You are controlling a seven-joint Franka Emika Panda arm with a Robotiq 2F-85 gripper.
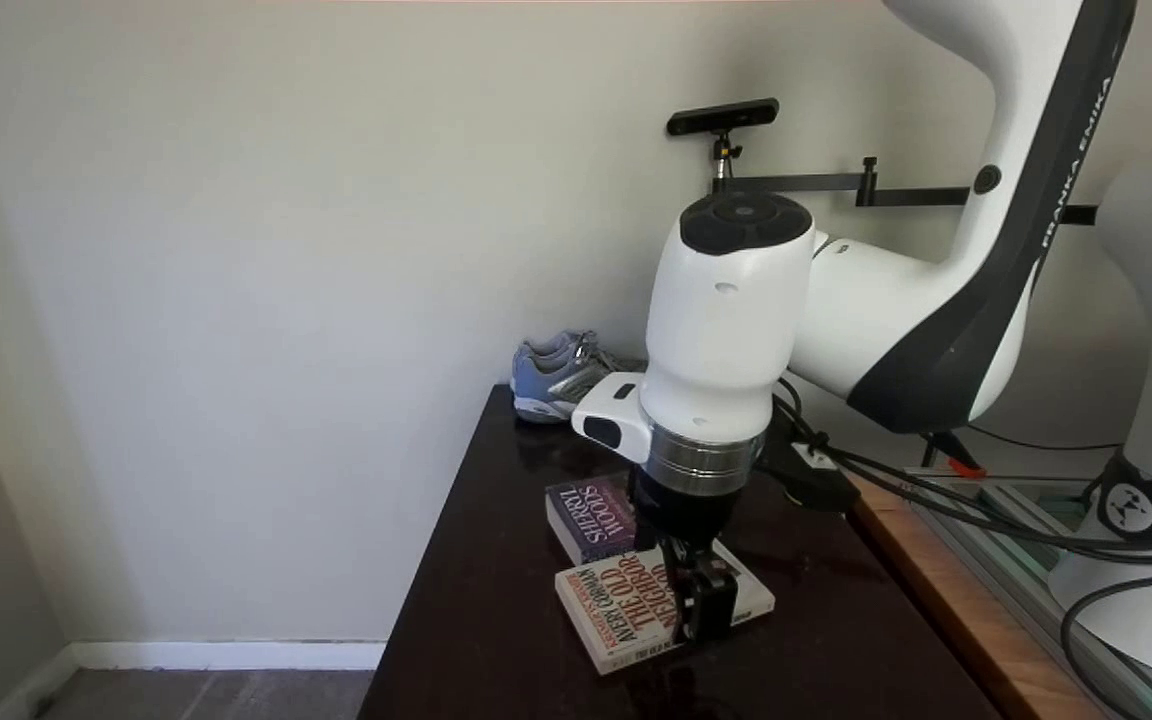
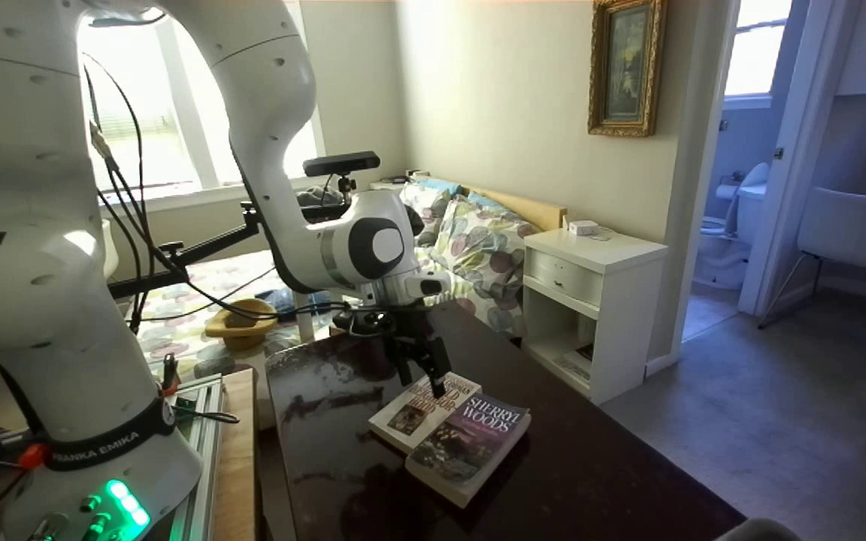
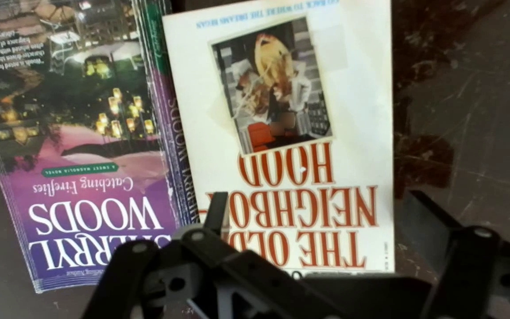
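Avery Corman's The Old Neighborhood (image 3: 286, 148) lies on the dark table (image 1: 476, 560), well within its edges, under the spread, empty gripper (image 3: 319, 204), contact unclear. An exterior view adds blue sneakers (image 1: 543, 382) at one corner; only the wrist view spells out Catching Fireflies (image 3: 91, 150), alongside.

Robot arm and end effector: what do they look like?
The arm is white with rounded segments, a dark panel lettered FRANKA EMIKA and a silver ring. Black cables trail alongside; green lights glow on its base. The end effector is black with linked, angular fingers.
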